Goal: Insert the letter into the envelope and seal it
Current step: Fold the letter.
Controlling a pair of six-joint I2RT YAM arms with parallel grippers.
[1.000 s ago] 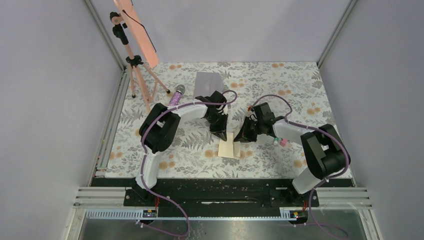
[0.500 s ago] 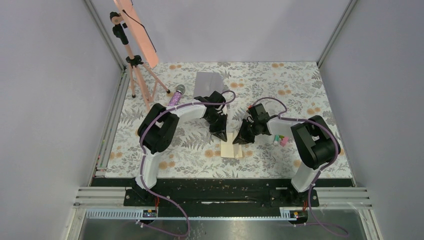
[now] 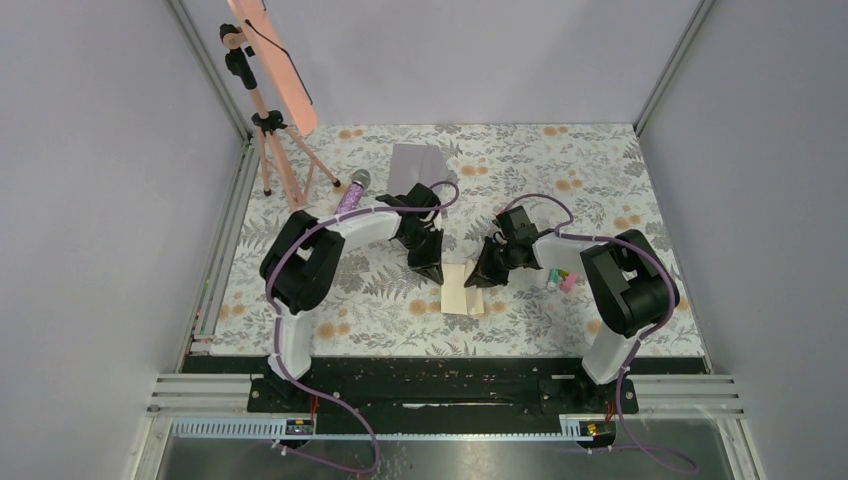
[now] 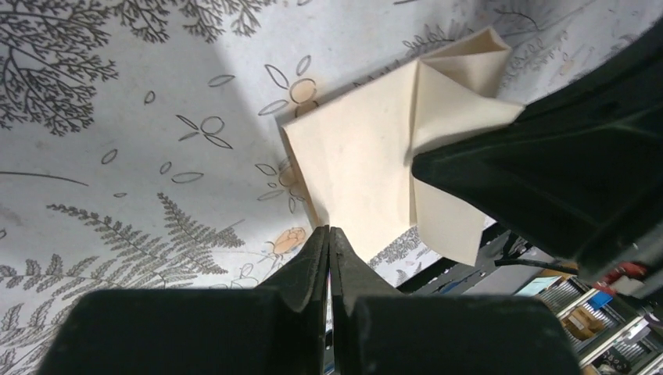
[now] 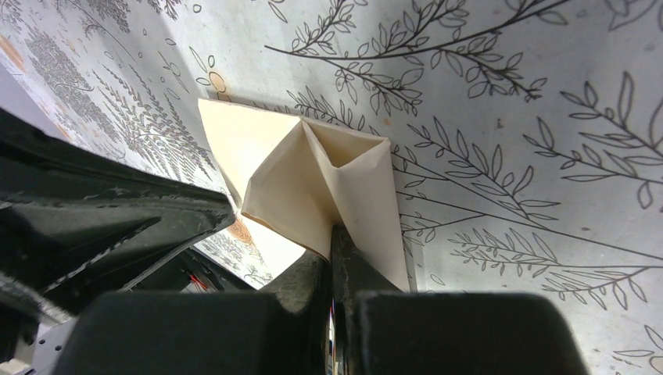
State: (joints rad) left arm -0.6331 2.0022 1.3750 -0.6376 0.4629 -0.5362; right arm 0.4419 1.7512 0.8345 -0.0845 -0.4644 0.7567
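The letter point(image 3: 458, 296) is being seen lying on the floral table point(image 3: 600, 180) near the front middle, between the tips of the two arms; it is showing creases, with one part being raised off the surface into a tented fold. The right gripper point(image 5: 335, 234) is being held fully closed, its fingertips pressing together on the near edge of that raised fold, so the letter is being pinched from its right side; paper is being seen on both sides of the tips in the right wrist view. The left gripper point(image 4: 330, 234) is also being held shut, its jaws meeting with no gap; its tip is sitting right at the letter's left edge, touching it or just beside it; whether any paper is being caught there cannot be told. The two grippers are standing near each other, the left at the sheet's left rim and the right over its right part. The envelope point(image 3: 416, 165) is being seen lying flat farther back on the table, well apart from the letter and just behind the left arm's wrist; it is being touched by neither gripper's tips. A microphone point(image 3: 353, 190) is lying just left of the envelope, near a tripod point(image 3: 270, 125); small pink and green items point(image 3: 560, 282) are lying just beside the right arm.
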